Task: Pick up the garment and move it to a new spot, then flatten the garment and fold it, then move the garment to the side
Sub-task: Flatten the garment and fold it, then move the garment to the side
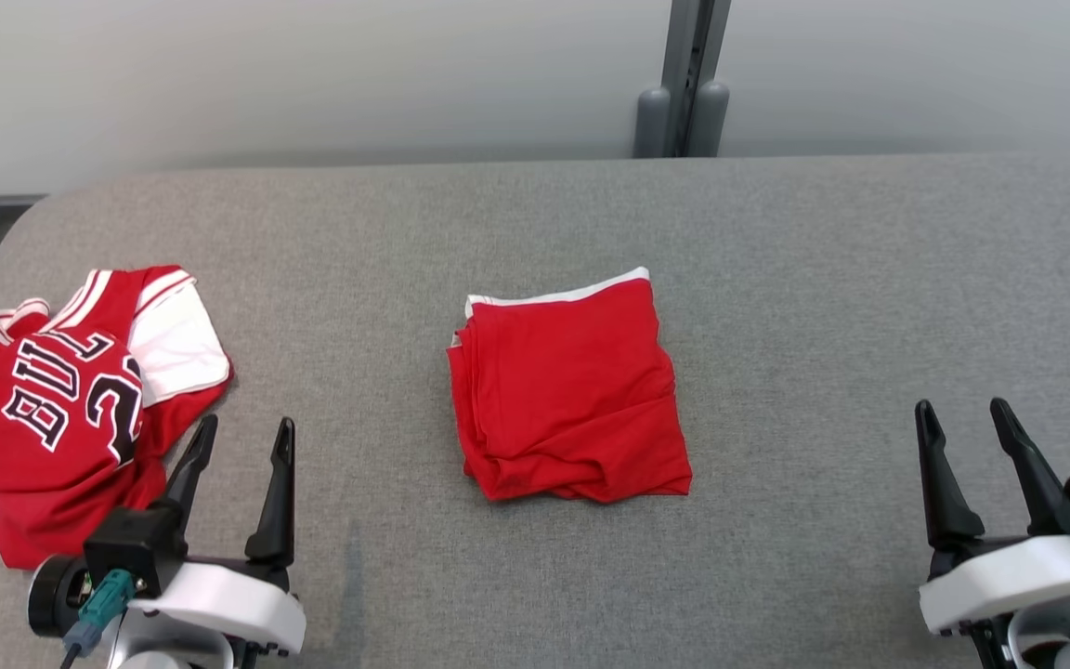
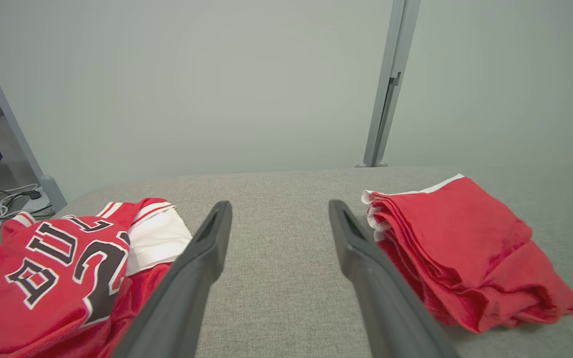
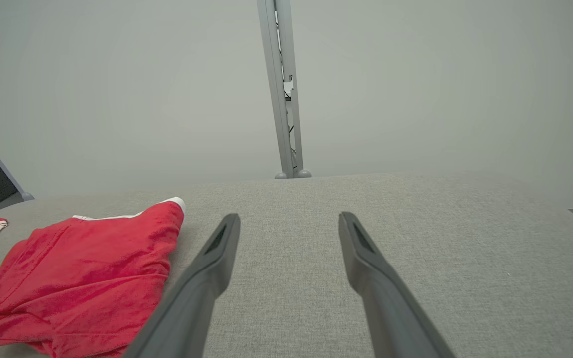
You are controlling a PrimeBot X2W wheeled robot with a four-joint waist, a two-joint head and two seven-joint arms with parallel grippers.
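A folded red fabric garment with a white hem band (image 1: 572, 390) is seen lying near the middle of the grey cloth-covered table (image 1: 823, 279). It forms a thick, roughly square stack with loose, rumpled layers along its near edge. The left pincer (image 1: 248, 423) and the right pincer (image 1: 960, 406) are both spread wide and empty, held low at the near corners, well apart from the stack. A crumpled red and white basketball jersey (image 1: 61, 409) is spread at the table's left end, just beside the left pincer.

The folding is judged done, with only the move to the side left. The fold could be undone if only the upper layers are pinched, since the lower ones would be left behind or would trail. It could also be dragged open by the rough table cloth if the stack is slid rather than lifted. If the left side is chosen, the stack may be set down on the jersey, or the jersey may be snagged by a finger.
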